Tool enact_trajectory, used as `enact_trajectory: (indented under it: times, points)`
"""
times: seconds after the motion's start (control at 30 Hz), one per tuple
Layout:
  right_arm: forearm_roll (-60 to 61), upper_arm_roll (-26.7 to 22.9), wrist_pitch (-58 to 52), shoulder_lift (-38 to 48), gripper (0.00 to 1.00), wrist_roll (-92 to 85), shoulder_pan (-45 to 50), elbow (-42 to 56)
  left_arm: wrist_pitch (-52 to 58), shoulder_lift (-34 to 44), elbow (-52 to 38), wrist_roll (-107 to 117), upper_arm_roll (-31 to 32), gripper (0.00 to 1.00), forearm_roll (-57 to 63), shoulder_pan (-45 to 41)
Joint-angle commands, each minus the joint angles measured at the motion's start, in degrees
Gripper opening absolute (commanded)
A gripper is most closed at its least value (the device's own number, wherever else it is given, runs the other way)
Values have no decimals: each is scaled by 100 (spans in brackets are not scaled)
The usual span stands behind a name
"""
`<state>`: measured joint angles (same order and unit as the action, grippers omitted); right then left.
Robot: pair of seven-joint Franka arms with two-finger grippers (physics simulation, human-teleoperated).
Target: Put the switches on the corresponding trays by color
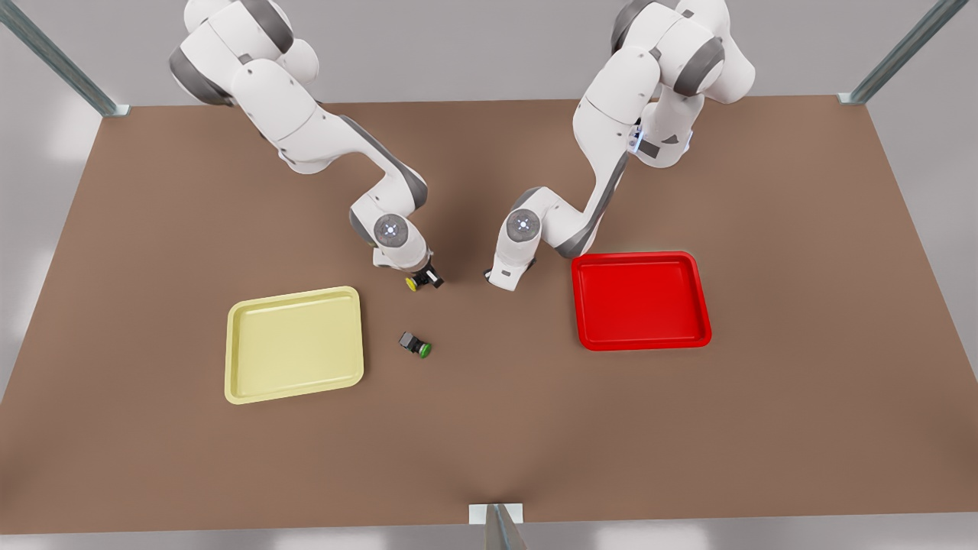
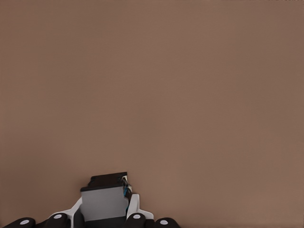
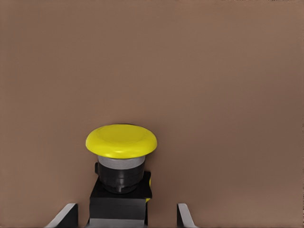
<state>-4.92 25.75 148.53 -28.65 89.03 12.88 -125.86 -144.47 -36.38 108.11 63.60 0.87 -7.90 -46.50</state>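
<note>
The brown surface [image 1: 764, 428] carries everything, with both arms reaching in from its far edge toward the middle. The pale yellow tray [image 1: 294, 344] lies toward the front view's left and the red tray [image 1: 640, 300] toward its right; both are bare inside, so no switch is sorted yet. Each tray sits on the side of the arm that looks set to serve it, which keeps the arms from crossing.

The right gripper [image 1: 425, 276] (the one on the front view's left) is low over the surface just beyond the yellow tray's far corner; its fingers are spread and stand either side of the yellow switch [image 3: 121, 142] with a gap on each flank, so it brackets the switch without clamping it; the cap points away from the wrist.

The left gripper [image 1: 500, 281] is down near the red tray's far-left corner; its fingers look pressed against a grey-and-black block, which I take to be the red switch [image 2: 104, 202], though its cap is hidden.

A green switch [image 1: 415, 344] lies on its side between the trays, just beside the yellow one, apart from both grippers; no tray matches it.
</note>
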Motion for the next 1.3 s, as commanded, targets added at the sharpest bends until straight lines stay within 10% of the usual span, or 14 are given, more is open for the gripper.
enact_trajectory:
  times: [0.0, 0.27, 0.77, 0.83, 1.17, 1.27]
  points:
    - [0, 0, 9, 0, 62, 0, -5, 0, 6, 0, 0, -5, 0, 52, -45, 0]
    - [-624, -9, 105, -17, 54, 299, -13, -17, 621, 465, 0, -111, -184, 52, -45, 9]
    - [-650, 0, 26, 272, 46, 220, -188, 53, 2230, 1142, 588, -4426, -2935, 53, -589, 53]
    - [-668, -87, 26, 361, 46, -395, -488, 79, 2230, 1107, 615, -4496, -2944, 100, -589, 62]
    - [-668, -1749, -26, 809, 46, -4843, -1534, -158, 2405, 1362, 361, -4698, -3198, 100, -589, 53]
    - [-668, -1767, -9, 774, 78, -4922, -1622, -158, 3654, 1266, -1388, -5480, -3577, 100, -519, 79]
